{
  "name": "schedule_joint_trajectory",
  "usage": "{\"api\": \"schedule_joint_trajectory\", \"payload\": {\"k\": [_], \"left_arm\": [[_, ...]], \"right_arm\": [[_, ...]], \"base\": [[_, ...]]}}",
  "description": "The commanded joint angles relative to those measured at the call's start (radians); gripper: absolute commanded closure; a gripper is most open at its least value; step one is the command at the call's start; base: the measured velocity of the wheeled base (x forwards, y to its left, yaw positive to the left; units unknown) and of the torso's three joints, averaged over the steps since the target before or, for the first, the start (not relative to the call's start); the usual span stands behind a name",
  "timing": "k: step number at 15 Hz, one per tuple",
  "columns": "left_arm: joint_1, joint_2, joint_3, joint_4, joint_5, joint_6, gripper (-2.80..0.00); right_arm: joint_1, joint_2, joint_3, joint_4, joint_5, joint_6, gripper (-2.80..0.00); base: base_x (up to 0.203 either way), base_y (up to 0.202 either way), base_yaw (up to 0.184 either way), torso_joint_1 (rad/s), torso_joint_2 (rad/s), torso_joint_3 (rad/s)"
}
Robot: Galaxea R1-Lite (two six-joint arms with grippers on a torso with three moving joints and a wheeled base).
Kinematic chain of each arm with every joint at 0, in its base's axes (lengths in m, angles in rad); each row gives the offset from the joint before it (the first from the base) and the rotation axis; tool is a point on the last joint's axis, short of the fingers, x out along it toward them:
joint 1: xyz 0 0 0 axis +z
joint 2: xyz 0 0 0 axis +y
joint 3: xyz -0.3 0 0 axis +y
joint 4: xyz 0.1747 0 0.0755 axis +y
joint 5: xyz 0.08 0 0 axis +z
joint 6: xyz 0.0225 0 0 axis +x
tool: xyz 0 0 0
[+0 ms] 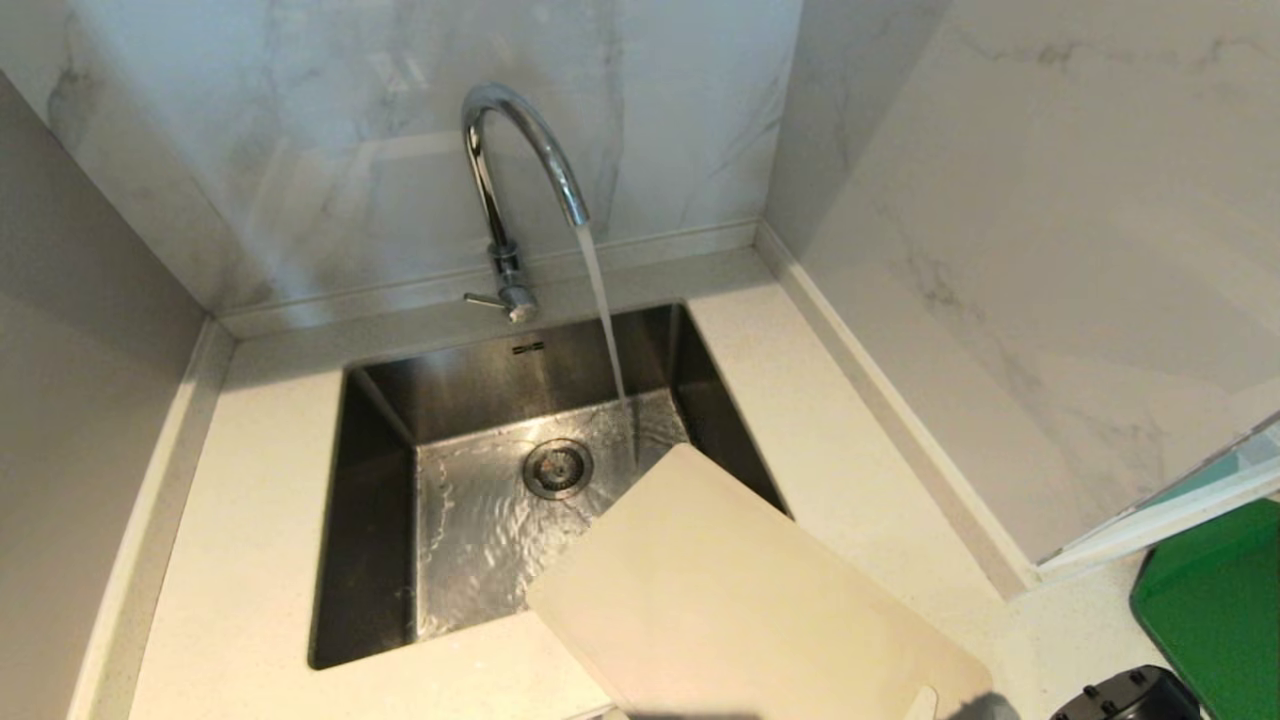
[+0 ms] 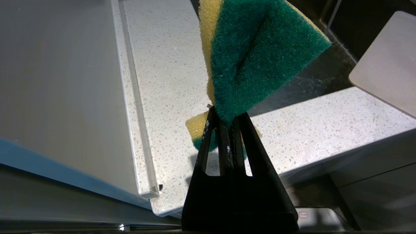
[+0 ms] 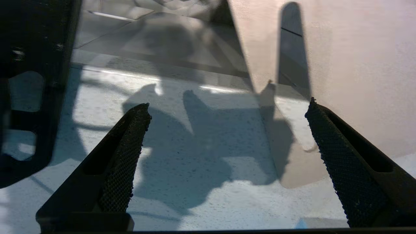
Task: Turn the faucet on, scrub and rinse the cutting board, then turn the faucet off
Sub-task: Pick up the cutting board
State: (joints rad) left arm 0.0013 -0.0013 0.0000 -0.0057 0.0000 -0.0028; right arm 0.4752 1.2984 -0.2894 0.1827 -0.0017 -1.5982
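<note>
The chrome faucet (image 1: 500,180) stands behind the steel sink (image 1: 370,520), its small lever (image 1: 488,298) sticking out to the left. Water runs from the spout into the basin. The cream cutting board (image 1: 740,600) lies flat on the counter at the sink's near right corner, one corner overhanging the basin. My right gripper (image 3: 228,106) hovers open over the counter beside the board (image 3: 344,65). One fingertip is over the board's end by its slot handle (image 3: 292,48). My left gripper (image 2: 227,115) is shut on a yellow and green sponge (image 2: 260,55), well above the counter's front edge.
White speckled counter (image 1: 260,480) surrounds the sink, with marble walls behind and to the right. A dark green board (image 1: 1215,600) lies at the far right. A black part of my right arm (image 1: 1125,695) shows at the bottom edge.
</note>
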Motion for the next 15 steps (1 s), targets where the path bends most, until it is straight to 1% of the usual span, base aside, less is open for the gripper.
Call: {"api": "schedule_joint_trajectory", "payload": {"k": [1, 13, 15], "left_arm": [[0.0, 0.001, 0.002, 0.0, 0.0, 0.0, 0.0], [0.0, 0.001, 0.002, 0.0, 0.0, -0.002, 0.0], [0.0, 0.001, 0.002, 0.0, 0.0, -0.002, 0.0]], "right_arm": [[0.002, 0.026, 0.021, 0.001, -0.001, -0.009, -2.8], [0.002, 0.139, -0.004, -0.005, -0.001, -0.005, -2.8], [0.002, 0.164, -0.025, -0.005, -0.001, -0.006, -2.8]], "base": [[0.0, 0.0, 0.0, 0.0, 0.0, 0.0], [0.0, 0.0, 0.0, 0.0, 0.0, 0.0], [0.0, 0.0, 0.0, 0.0, 0.0, 0.0]]}}
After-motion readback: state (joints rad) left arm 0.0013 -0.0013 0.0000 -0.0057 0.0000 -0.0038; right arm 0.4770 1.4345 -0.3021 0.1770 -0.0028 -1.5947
